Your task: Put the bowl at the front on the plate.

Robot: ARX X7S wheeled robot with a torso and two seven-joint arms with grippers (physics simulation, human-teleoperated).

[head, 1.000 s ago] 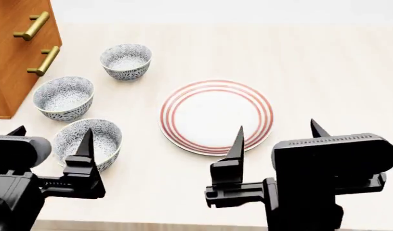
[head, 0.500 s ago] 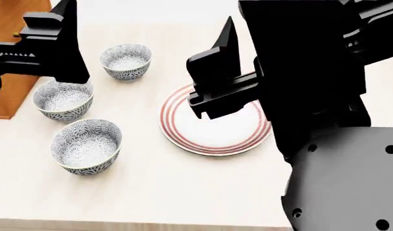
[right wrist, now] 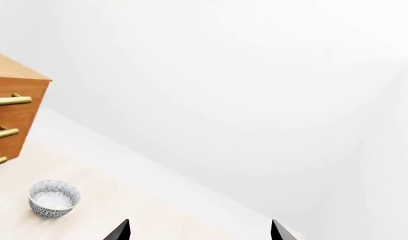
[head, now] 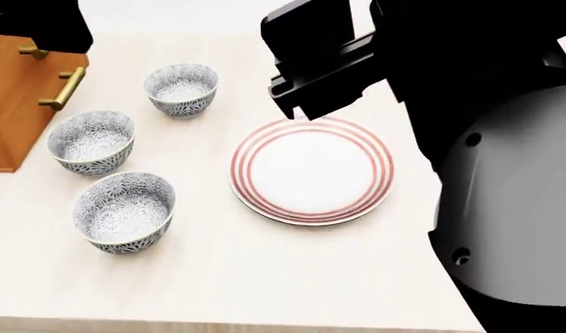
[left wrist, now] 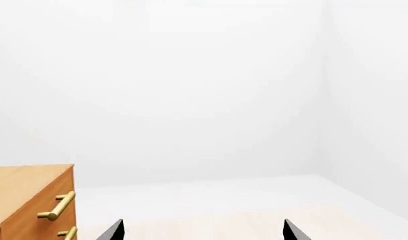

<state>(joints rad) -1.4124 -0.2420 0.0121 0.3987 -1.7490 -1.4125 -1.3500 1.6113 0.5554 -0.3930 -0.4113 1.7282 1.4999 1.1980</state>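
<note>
Three look-alike patterned bowls stand in a row at the left of the head view. The bowl (head: 125, 211) at the front is nearest me, upright and empty. The plate (head: 311, 170), white with red rings, lies to its right with nothing on it. My right arm (head: 487, 139) is raised over the right side, its gripper body above the plate's far rim. My right gripper (right wrist: 199, 233) is open and holds nothing. My left gripper (left wrist: 202, 234) is also open and empty, held high at the far left, well away from the bowl.
The other two bowls (head: 91, 141) (head: 181, 88) sit behind the front one. A wooden cabinet (head: 19, 104) with brass handles stands at the table's left edge. The right wrist view shows one whole patterned bowl (right wrist: 54, 197), part of a second at the left edge, and the cabinet (right wrist: 10, 125).
Both arms rose from the near edge of the head view to its top; the right arm now covers the right side. Bowls and plate have not moved.
</note>
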